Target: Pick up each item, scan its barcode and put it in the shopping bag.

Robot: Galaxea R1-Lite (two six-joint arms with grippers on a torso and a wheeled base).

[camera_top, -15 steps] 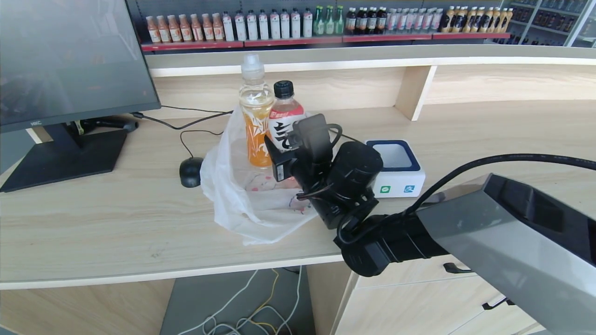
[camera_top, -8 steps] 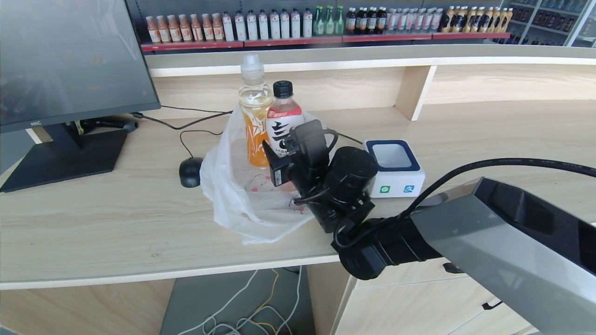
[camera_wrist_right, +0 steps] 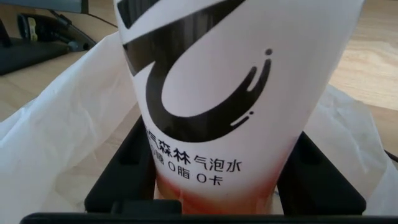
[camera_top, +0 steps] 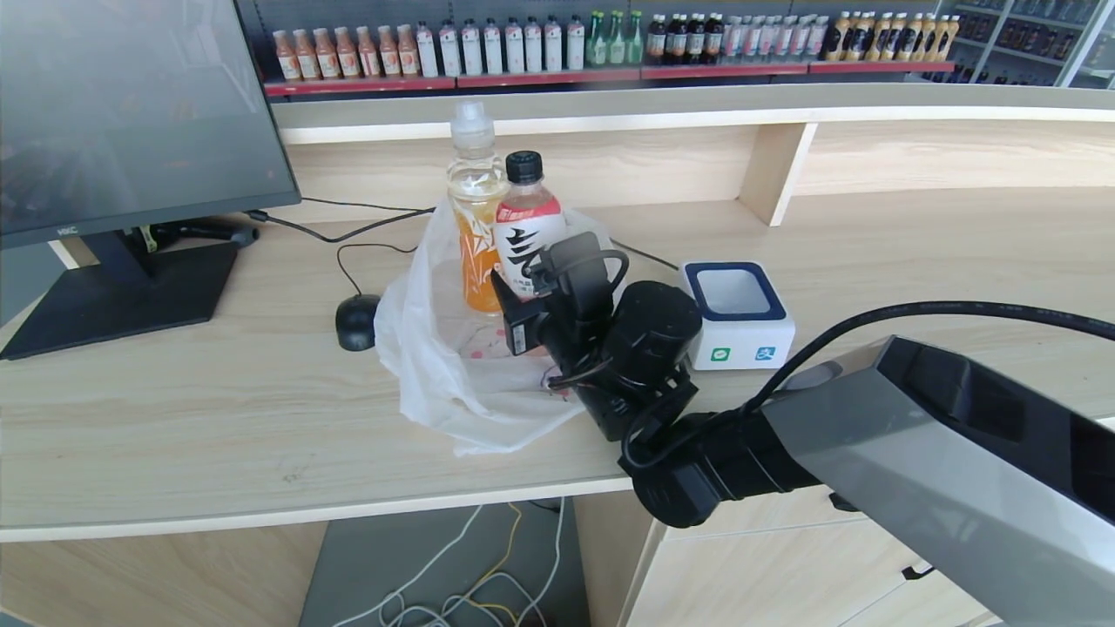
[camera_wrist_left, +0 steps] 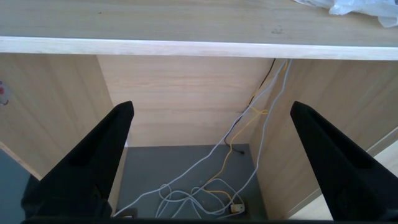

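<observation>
Two bottles are to be dealt with, and both are seen at the thin white plastic shopping bag [camera_top: 435,366] on the pale wooden counter [camera_top: 174,418]. The white-labelled bottle with the black cap [camera_top: 525,228] is held upright low on its body by the right gripper [camera_top: 527,300]. In the right wrist view the black fingers [camera_wrist_right: 124,168] are seen pressed against either side of the label. The bottle is placed in the bag, just beside the tall orange drink bottle with the clear cap [camera_top: 475,226], which stands inside the bag.

The step in hand is judged to be the release of the held bottle in the bag. It should be kept upright in the gap beside the orange bottle, so that the orange bottle is not knocked over. The grip should be let go only once the base is borne by the counter through the film. As the bag is limp, its edge could be caught under the fingers, so a clean vertical withdrawal is advised.

The left gripper [camera_wrist_left: 214,155] is held above counter height with its fingers spread wide apart, and nothing is held in it.

By count:
- two bottles
- one bag
- one white box scanner with a blue rim [camera_top: 739,313]
- one dark flat monitor [camera_top: 131,104]
- one black mouse [camera_top: 357,320]
</observation>
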